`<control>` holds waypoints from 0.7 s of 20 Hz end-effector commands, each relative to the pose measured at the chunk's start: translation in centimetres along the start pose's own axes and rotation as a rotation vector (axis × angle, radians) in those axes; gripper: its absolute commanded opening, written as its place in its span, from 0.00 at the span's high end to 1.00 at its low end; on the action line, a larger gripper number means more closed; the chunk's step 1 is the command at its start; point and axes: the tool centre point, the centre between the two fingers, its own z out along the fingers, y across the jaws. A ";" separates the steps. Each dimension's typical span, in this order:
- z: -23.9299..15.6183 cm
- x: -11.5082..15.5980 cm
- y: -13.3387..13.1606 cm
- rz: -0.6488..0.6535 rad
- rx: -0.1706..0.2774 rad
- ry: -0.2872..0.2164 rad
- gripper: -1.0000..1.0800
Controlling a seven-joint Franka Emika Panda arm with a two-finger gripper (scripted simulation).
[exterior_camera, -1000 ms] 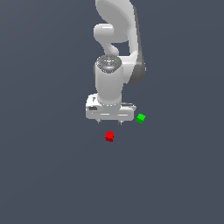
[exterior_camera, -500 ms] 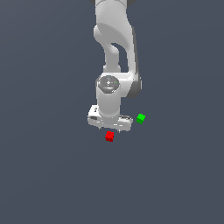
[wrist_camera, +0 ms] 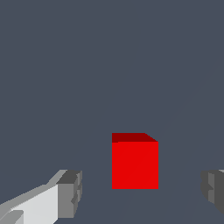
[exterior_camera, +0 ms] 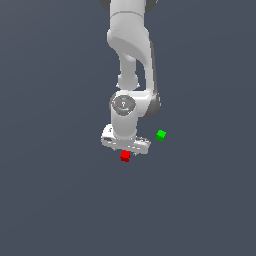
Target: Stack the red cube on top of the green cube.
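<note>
We use the tiny plain bright-red cube as our landmark. It rests on the flat dark grey counter, directly beneath the white pincer of the white robot arm. In the exterior view the pincer body hangs just above the red cube and hides part of its top edge.

In the wrist view the red cube sits between the two grey fingertips, with clear counter visible on either side of it (no contact with either pad). We therefore read the pincer as spread wide and holding nothing.

The tiny plain bright-green cube lies on the counter near the red cube, toward the exterior view's right and farther up the picture. The two cubes are apart, not touching.
</note>
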 end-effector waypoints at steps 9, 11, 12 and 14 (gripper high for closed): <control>1.2 0.0 0.0 -0.001 0.000 0.001 0.04; 2.3 0.0 0.0 -0.002 0.001 0.001 0.04; 2.9 0.0 0.0 -0.002 0.001 0.001 0.04; 3.8 0.0 0.0 -0.002 0.001 0.001 0.04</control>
